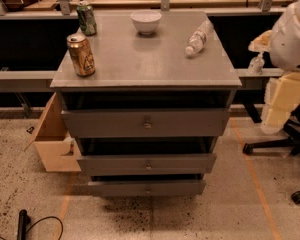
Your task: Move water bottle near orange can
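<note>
The water bottle (199, 37), clear with a white cap, lies on its side at the back right of the grey cabinet top (150, 64). The orange can (81, 54) stands upright at the front left of the same top, far from the bottle. My gripper (279, 109) hangs at the right edge of the view, beside the cabinet and higher than its top, well to the right of the bottle and touching nothing.
A green can (86, 18) stands at the back left and a white bowl (145, 21) at the back middle. The cabinet's drawers (146, 124) stick out in front. A cardboard box (52, 139) sits on the floor at left, and a chair base (280, 149) at right.
</note>
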`<act>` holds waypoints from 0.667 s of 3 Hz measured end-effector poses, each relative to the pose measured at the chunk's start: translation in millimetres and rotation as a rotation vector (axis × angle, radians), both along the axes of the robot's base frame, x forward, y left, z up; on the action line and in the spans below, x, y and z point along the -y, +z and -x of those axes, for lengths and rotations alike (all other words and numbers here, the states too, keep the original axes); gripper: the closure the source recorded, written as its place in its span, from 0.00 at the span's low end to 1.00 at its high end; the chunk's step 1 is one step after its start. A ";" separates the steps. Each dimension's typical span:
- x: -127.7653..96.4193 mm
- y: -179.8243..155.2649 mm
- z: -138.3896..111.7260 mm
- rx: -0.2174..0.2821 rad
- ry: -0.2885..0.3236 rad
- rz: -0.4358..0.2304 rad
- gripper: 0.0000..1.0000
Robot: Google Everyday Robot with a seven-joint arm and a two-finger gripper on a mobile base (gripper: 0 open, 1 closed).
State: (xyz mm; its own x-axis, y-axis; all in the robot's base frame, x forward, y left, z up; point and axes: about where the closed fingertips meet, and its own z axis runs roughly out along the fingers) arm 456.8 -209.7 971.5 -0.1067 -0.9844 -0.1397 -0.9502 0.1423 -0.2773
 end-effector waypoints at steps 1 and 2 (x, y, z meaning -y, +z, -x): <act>-8.2 -12.3 -60.8 -0.011 0.221 0.127 0.00; -21.7 -18.4 -122.9 -0.010 0.402 0.164 0.00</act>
State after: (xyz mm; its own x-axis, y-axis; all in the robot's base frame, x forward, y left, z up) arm 579.6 -188.0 953.1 0.2891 -0.9570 0.0212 -0.9239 -0.2848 -0.2555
